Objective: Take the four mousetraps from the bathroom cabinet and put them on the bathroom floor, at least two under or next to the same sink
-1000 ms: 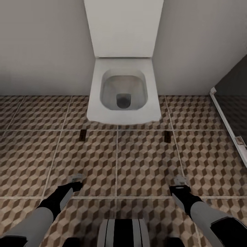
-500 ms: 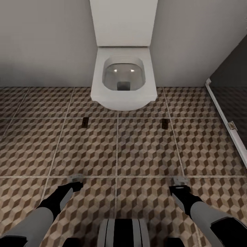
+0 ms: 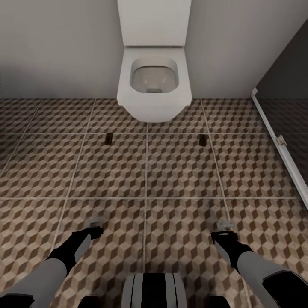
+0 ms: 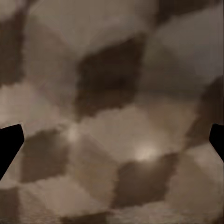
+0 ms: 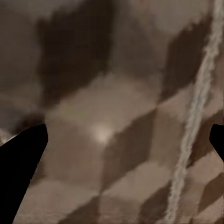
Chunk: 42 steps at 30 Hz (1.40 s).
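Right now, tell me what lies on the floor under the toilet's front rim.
Nothing shows under the toilet bowl's overhang; that patch of bathroom floor is bare. Two mousetraps lie in the open, nearer me, on either side.

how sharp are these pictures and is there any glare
Head view: sharp; toilet and two mousetraps crisp, no glare on the floor. Left wrist view: tiles blurred, a pale bright spot. Right wrist view: equally blurred, faint bright spot beside a grout line.

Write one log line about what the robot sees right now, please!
scene: toilet ahead | mousetraps: one, another on bathroom floor | left hand: open, empty | right hand: open, empty
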{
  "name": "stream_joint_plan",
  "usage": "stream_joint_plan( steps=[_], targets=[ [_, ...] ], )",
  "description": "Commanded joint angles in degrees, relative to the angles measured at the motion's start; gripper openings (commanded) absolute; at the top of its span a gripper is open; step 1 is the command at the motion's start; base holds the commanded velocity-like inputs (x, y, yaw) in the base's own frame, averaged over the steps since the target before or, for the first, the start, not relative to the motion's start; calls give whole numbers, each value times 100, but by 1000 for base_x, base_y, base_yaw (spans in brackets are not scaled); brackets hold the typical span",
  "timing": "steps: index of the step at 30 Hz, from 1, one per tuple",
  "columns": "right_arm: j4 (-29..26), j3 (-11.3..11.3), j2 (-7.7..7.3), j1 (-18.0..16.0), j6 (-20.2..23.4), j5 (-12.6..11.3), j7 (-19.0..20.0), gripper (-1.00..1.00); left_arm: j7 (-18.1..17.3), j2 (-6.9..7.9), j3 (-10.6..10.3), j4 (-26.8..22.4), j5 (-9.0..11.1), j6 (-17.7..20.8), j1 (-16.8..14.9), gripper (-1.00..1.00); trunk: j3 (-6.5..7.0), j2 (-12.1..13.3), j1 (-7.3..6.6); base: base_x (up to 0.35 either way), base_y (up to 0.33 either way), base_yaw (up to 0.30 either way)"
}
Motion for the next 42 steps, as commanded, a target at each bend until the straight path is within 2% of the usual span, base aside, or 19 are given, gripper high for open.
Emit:
stream_joint_plan(
  steps=[1, 22, 42],
  targets=[
    [-10, 31, -4, 5, 64, -88, -15, 100, 47, 7, -49, -13, 61, 28, 0, 100, -4, -1, -4, -346, 0, 0],
    [-10, 31, -4, 5, 62, -88, -15, 100, 47, 7, -49, -12, 63, 26, 0, 100, -4, -1, -4, -326, 0, 0],
    [-10, 31, -4, 5, 62, -88, -15, 100, 46, -7, -40, -14, 67, 25, 0, 100, -4, -1, -4, -43, 0, 0]
  ],
)
